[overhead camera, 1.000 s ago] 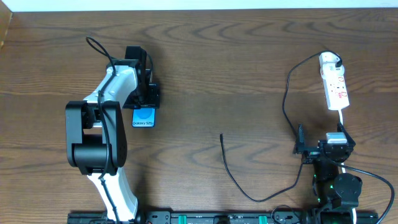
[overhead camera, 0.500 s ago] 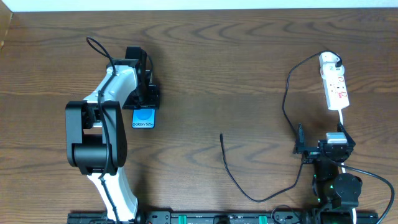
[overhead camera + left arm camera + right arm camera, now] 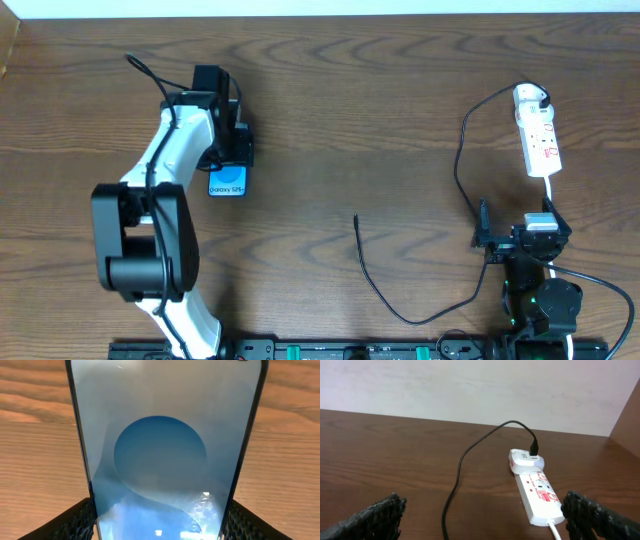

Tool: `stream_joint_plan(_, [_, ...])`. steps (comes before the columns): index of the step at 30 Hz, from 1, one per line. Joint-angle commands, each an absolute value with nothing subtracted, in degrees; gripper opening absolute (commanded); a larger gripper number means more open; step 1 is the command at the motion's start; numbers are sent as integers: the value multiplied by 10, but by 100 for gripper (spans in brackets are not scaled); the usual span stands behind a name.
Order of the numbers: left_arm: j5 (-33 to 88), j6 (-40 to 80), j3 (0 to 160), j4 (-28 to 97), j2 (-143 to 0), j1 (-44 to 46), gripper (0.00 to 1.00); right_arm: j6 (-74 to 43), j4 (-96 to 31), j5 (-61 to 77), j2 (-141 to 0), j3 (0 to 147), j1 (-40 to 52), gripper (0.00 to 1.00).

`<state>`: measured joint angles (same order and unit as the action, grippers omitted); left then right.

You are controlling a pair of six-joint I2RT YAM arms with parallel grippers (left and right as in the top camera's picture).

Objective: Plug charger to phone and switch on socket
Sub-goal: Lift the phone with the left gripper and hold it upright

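Shifted slightly leftward and towards the far edge since a second ago are the left arm and the phone [image 3: 227, 184], which is clamped at its side edges by the left pincer [image 3: 228, 166]. The blue screen is turned upward. The right pincer [image 3: 515, 225] is held wide apart and empty, near the socket [image 3: 541, 142]. The charger [image 3: 372, 275] is plugged into a white adapter [image 3: 530, 97] at the socket's far end. Its free tip is laid on the worktop [image 3: 380, 120], well apart from the phone.
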<state>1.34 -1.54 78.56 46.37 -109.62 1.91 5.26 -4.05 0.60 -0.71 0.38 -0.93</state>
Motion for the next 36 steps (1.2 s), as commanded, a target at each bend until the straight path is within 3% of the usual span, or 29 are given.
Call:
stream_joint_plan(1, [15,-18,802,473,-1067,17,7,59,-43,5,-4,3,-3,99])
stream_joint_plan(5, [98,-18,802,482,-1047,17,7,59,-43,5,-4,3,-3,99])
stream_joint_plan(10, [297,7,802,473,-1028,17,8,59,-43,5,-4,3,-3,99])
stream_joint_plan(27, [734,493,802,376,-1025,17,7,59,-43,5,-4,3,-3,99])
stream_joint_plan(36, [867,652,802,331,-1025,17,7,59,-43,5,-4,3,-3,99])
